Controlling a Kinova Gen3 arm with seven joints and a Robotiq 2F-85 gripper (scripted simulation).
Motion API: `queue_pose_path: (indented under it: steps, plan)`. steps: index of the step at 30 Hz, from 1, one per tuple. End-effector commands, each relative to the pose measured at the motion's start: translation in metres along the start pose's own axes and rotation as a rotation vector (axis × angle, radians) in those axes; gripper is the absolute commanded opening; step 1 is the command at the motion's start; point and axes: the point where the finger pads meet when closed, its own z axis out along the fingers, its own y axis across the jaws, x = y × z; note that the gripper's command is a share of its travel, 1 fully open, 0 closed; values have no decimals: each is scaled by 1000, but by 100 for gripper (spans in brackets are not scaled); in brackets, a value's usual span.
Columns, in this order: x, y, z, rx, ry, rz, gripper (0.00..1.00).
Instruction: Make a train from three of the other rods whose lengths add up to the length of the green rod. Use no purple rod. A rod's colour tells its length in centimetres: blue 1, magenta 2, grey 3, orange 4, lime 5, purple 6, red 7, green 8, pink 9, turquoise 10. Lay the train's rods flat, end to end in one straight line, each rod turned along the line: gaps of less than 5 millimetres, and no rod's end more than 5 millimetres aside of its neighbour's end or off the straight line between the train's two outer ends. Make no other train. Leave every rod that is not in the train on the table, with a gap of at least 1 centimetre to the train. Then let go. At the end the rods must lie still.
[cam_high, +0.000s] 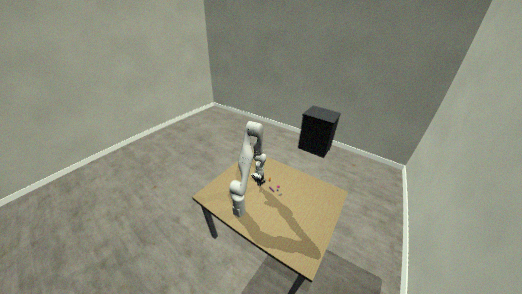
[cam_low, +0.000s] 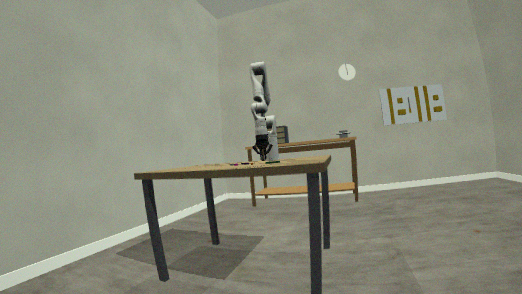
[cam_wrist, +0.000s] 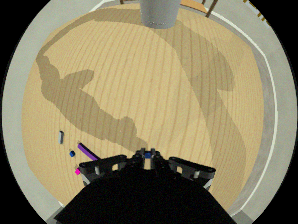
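Observation:
My gripper (cam_high: 259, 182) hangs over the table near the arm's base, just above the top; it also shows in the exterior view (cam_low: 262, 157). In the wrist view the fingers are shut on a small rod that looks blue, mostly hidden between the fingertips. A purple rod (cam_wrist: 85, 151), a magenta rod (cam_wrist: 77, 171) and one small blue and one small grey rod (cam_wrist: 61, 137) lie on the table to the left of the fingers. In the top view an orange rod (cam_high: 270, 179) and the purple rod (cam_high: 271, 189) lie just right of the gripper.
The arm's base (cam_high: 238, 205) stands at the table's left edge. A black cabinet (cam_high: 319, 131) stands by the far wall. A second wooden table (cam_low: 320, 145) stands behind.

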Motion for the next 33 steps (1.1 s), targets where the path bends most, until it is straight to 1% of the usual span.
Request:
queue_pose_path:
  steps: [1,22,33]
  plan:
    - [0,0,0,0,-1,0,5]
    - [0,0,0,0,-1,0,5]
    - [0,0,8,0,-1,0,5]
